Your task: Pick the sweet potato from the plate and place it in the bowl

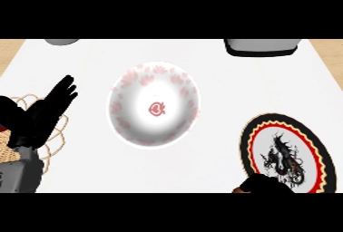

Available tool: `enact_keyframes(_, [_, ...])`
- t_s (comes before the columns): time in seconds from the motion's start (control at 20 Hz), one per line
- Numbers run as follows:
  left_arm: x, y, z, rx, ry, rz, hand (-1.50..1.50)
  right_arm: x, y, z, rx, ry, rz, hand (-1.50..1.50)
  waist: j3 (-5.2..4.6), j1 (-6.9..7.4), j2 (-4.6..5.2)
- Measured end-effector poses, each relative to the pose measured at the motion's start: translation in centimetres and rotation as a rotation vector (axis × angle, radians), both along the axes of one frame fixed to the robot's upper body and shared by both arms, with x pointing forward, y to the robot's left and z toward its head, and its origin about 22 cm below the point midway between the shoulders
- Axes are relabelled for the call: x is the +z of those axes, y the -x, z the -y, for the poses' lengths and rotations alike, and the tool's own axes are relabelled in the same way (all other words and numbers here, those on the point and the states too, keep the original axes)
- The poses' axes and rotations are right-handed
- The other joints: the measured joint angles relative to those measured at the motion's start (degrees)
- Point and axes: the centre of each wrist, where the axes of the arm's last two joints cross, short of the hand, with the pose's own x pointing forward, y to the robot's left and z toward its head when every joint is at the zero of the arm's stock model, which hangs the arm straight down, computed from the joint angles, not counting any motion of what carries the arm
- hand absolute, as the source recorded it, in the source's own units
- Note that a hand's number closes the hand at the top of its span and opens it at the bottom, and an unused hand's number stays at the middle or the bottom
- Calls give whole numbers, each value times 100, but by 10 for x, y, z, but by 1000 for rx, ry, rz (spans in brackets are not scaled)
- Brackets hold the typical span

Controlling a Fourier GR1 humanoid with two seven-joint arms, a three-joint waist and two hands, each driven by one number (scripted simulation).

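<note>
The white bowl (154,110), patterned with red marks and a red emblem at its centre, sat in the middle of the frame with nothing in it. The black-rimmed plate (289,155) with a dark dragon design lay at the lower right, and no sweet potato showed on its visible face.

The right hand (264,185) came in at the lower edge, over the plate's near rim, bunched into a dark lump. A sliver of orange-brown peeked out at its left side, which may have been the sweet potato, but that could not be told for sure; nor could it be told whether the fingers were closed round anything.

By that reading, the step in hand was the pick itself, at or just after the grasp. The next move would call for lifting clear of the plate and carrying up and left to above the bowl before letting go.

The left hand (47,113) rested at the left edge, fingers straight and pointing up, holding nothing.
</note>
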Motion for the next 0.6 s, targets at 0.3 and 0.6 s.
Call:
enact_keyframes(0.3, [5, -5, 8, -28, -3, 10, 0, 7, 8, -3, -6, 12, 76, 150, 7, 127, 59])
enact_keyframes(0.6, [6, -8, 15, -53, -2, 18, 0, 8, 7, -5, 23, 3, 124, 150, 5, 276, 121])
